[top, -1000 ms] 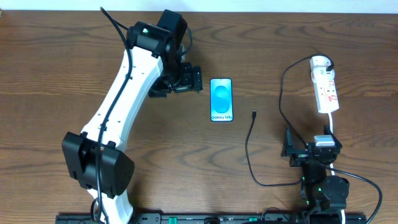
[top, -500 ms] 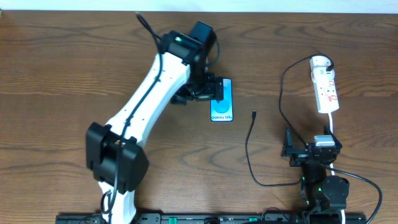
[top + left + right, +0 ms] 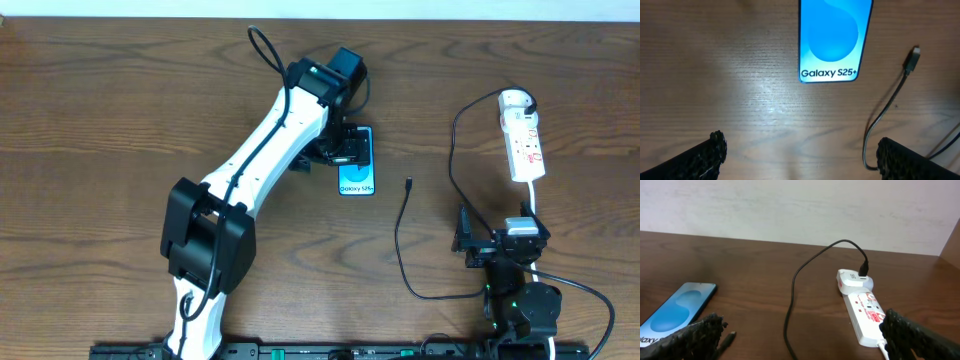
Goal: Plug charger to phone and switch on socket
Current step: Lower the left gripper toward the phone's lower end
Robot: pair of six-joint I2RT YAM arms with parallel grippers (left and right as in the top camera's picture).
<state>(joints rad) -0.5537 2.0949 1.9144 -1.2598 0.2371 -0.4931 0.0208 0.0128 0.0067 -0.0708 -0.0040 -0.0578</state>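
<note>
Dark wood desk [image 3: 100, 100]: blue-screen black-bezel smartphone [image 3: 358, 181] lies mid-desk, long axis far-to-near edge, Galaxy end nearward, with thin black charger cable [image 3: 397, 240] plug tip [image 3: 408, 183] just right of it; left hand [image 3: 802, 152] over its far end is spread wide and empty; right hand [image 3: 805, 335] by the near-right corner is also spread and empty.

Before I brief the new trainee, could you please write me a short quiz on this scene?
1. True or false: the charger's plug is plugged into the phone.
2. What hovers above the phone: A) the left gripper, B) the right gripper, C) nothing?
3. What text shows on the phone's screen?
Key: 1 false; 2 A; 3 Galaxy S25+.
</note>
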